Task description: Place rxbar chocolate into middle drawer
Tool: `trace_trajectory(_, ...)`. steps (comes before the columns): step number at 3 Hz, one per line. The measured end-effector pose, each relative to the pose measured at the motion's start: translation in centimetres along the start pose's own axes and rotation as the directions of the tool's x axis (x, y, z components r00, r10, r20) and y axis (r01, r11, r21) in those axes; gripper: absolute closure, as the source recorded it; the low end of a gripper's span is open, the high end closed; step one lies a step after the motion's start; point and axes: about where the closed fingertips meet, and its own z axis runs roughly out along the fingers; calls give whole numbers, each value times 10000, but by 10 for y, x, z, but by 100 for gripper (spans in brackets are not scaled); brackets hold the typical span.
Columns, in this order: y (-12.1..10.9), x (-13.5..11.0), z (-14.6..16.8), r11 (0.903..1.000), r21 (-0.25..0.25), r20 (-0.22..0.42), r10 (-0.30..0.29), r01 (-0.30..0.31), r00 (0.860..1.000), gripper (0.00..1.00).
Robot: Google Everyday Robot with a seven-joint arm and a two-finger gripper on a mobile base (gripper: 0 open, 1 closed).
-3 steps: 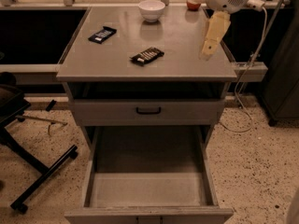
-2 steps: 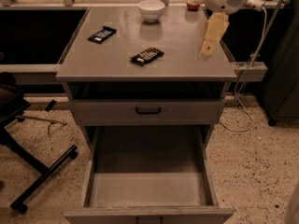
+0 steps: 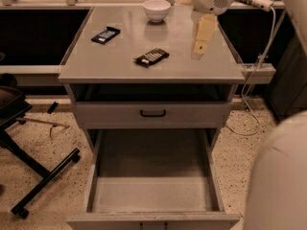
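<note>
The rxbar chocolate [image 3: 151,57], a flat black bar with pale lettering, lies on the grey cabinet top [image 3: 120,66] near its middle front. My gripper [image 3: 197,51] hangs from the cream arm above the right side of the top, to the right of the bar and apart from it, holding nothing. The middle drawer [image 3: 151,190] is pulled out wide below, and its plain grey floor holds nothing.
A dark bar with a blue-white label [image 3: 106,35] lies at the back left of the top. A white bowl [image 3: 157,9] stands at the back. A closed drawer front with a black handle [image 3: 153,113] sits above the open drawer. Office chair legs [image 3: 43,176] stand left; a cable [image 3: 249,90] hangs right.
My gripper has moved a little to the left over the cabinet top, closer to the rxbar chocolate. The bars, bowl and drawer have not moved.
</note>
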Motion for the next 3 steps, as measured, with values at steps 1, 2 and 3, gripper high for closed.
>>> trace_trajectory(1, -29, -1, 45, 9985, -313, 138, -450, 455, 9989, 0)
trace_trajectory(2, -53, 9, 81, 9972, -379, -114, -643, 638, 9979, 0)
trace_trajectory(3, -82, 29, 129, 9996, -47, -502, -296, 294, 9983, 0)
